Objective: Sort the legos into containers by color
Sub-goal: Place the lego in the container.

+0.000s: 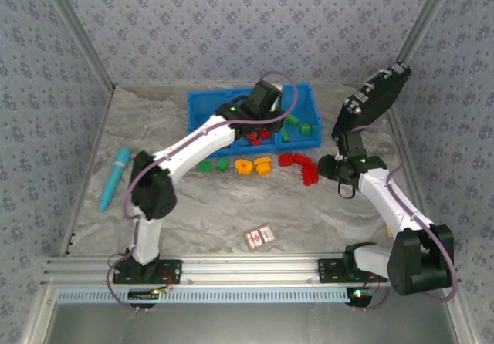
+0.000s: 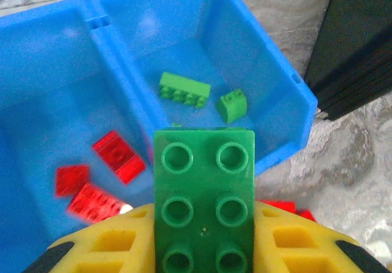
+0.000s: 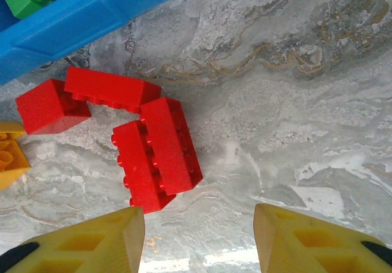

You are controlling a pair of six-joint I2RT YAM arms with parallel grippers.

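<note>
The left gripper [image 2: 203, 239] is clamped on a green brick [image 2: 203, 181] above the blue bin [image 2: 286, 104], while the right gripper [image 3: 199, 242], part open and empty, hangs over red bricks [image 3: 156, 150] just outside that bin.

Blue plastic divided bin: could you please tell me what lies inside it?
In the blue bin, the right compartment holds green studded bricks, the middle one red bricks. The left gripper, shut on a large green brick, hides part of the floor beneath.
</note>
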